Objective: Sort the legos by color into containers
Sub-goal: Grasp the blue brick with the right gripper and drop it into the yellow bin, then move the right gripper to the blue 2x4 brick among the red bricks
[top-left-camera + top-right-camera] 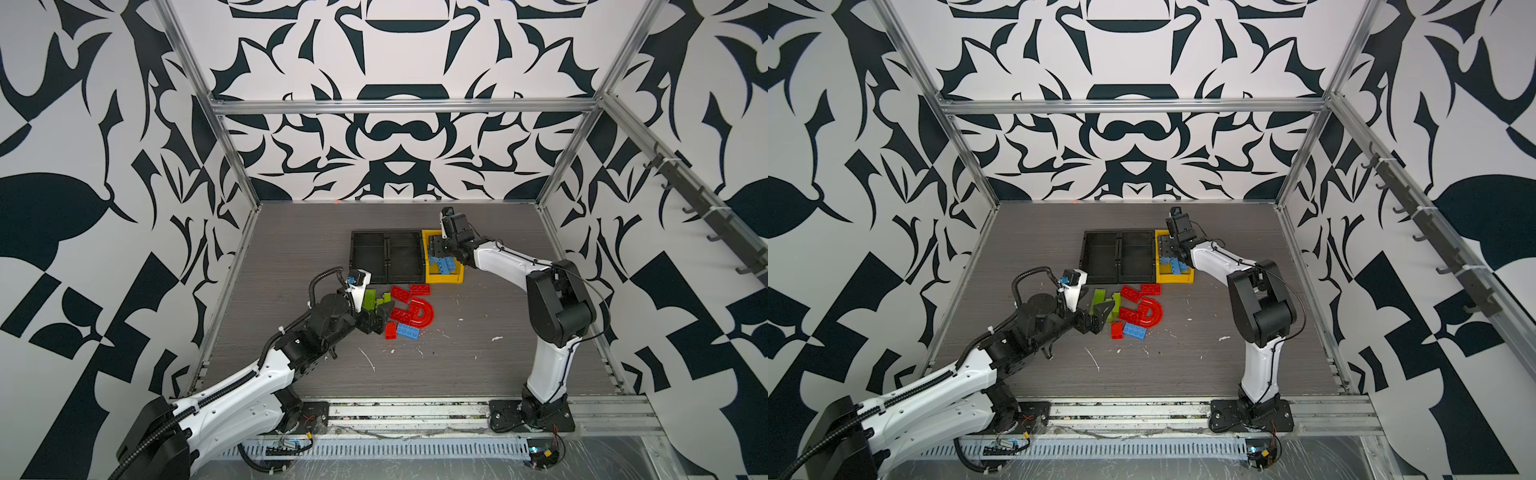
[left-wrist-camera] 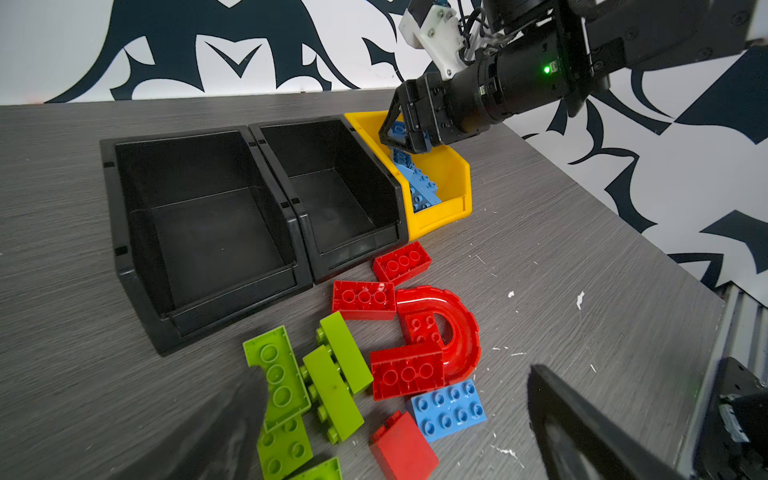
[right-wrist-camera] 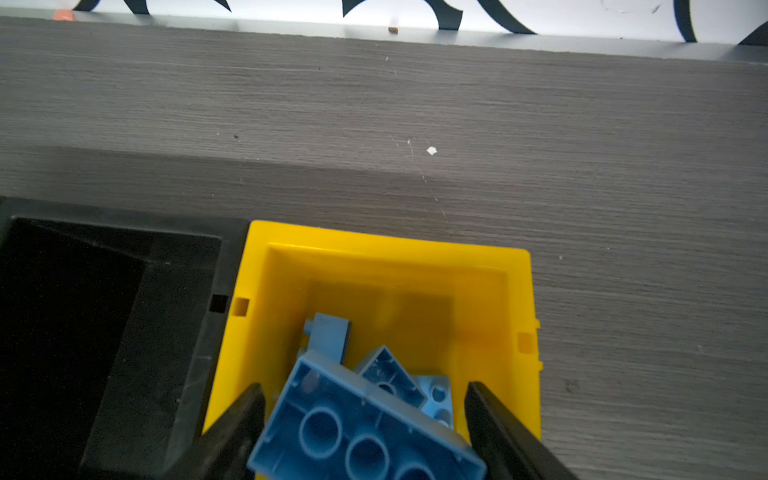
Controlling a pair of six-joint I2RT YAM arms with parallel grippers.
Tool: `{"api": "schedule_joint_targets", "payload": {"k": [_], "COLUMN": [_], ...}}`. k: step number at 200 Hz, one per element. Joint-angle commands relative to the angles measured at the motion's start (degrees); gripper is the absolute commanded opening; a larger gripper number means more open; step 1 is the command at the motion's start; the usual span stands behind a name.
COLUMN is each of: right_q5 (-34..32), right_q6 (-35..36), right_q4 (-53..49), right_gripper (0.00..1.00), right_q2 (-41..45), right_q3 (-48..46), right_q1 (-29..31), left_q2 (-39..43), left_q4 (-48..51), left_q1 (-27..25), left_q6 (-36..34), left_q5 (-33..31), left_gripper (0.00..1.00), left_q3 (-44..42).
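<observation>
**Right claw over the yellow bin, left claw spread above the loose pile**

The right arm rises from the near edge of the tabletop [image 1: 478, 365] towards its right corner. It bends at a high elbow and stretches towards the far edge. Its wrist tips down so that the right claw [image 3: 363, 388] hangs over the yellow bin [image 1: 444, 279]. A light blue brick [image 3: 365, 432] sits tilted between its two fingers, hollow underside up. I cannot tell whether the fingers pinch it or only flank it. More blue bricks [image 2: 419, 183] lie heaped in the bin below.

The left arm reaches in low from the near left corner, forearm angled towards the middle of the tabletop. The left claw [image 1: 382, 319] is spread wide with nothing in it, poised over the loose legos.

That pile lies mid-tabletop, just on the near side of the bins:
- lime green bricks [image 2: 278, 374], closest to the left claw
- a red arch [image 2: 461, 328] with red bricks [image 2: 363, 297] crowded against it
- a single light blue brick [image 2: 446, 409] on the near side of the arch, just beside a red brick lying on its side [image 2: 403, 449]

The two joined black bins [image 2: 291, 208] stand flush against the yellow bin's left wall, and both are bare inside.
</observation>
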State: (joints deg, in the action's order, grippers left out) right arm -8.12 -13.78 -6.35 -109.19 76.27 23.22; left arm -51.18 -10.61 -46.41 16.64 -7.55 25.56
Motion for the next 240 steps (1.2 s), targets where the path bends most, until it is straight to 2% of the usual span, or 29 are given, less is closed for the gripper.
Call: {"api": "schedule_joint_targets", "payload": {"k": [1,22,50,81,108,131,155,179,202,240], "right_q5": [0.02,0.12,0.14,-2.34,-8.39,-8.9,-6.44,-7.3,-4.24,-4.74], "right_q6": [0.17,-0.45,-0.97,-0.79,-1.4,-3.09,-3.5,-2.85,-2.08,-2.04], "right_q4": [-0.87,-0.14,2.29,7.2,9.1,11.2,11.02,9.1,9.06,9.1], "right_gripper": [0.82,0.85,0.84,0.82,0.78,0.74,0.71,0.71,0.72,0.73], "right_q2": [4.73,8.57,15.07,24.63,31.15,34.81,35.33,33.88,31.85,29.0], "right_q3": [0.61,-2.33,-8.39,-20.31,-30.83,-37.88,-40.4,-39.98,-39.46,-38.48], "right_q1": [0.24,0.24,1.99,11.62,22.59,30.32,35.06,37.64,38.2,38.26], "left_q2": [0.02,0.37,0.88,2.58,4.13,4.16,2.74,1.46,1.48,2.03], "left_q4": [0.69,0.6,0.64,0.95,2.83,3.58,3.33,2.72,1.96,2.26], "left_q1": [-0.08,-0.08,-0.08,-0.08,0.63,3.48,9.83,15.17,15.8,15.75], "left_q6": [0.04,0.12,0.21,0.01,0.55,2.8,7.06,9.92,10.38,10.45], "left_q5": [-0.4,-0.35,-0.57,-2.56,-5.81,-4.21,2.64,8.61,9.32,9.24], "left_gripper": [1.0,1.0,1.0,1.0,1.0,1.0,1.0,1.0,1.0,1.0], "left_q3": [1.69,1.51,1.53,1.04,0.9,0.64,0.2,-0.21,-0.68,-0.6]}}
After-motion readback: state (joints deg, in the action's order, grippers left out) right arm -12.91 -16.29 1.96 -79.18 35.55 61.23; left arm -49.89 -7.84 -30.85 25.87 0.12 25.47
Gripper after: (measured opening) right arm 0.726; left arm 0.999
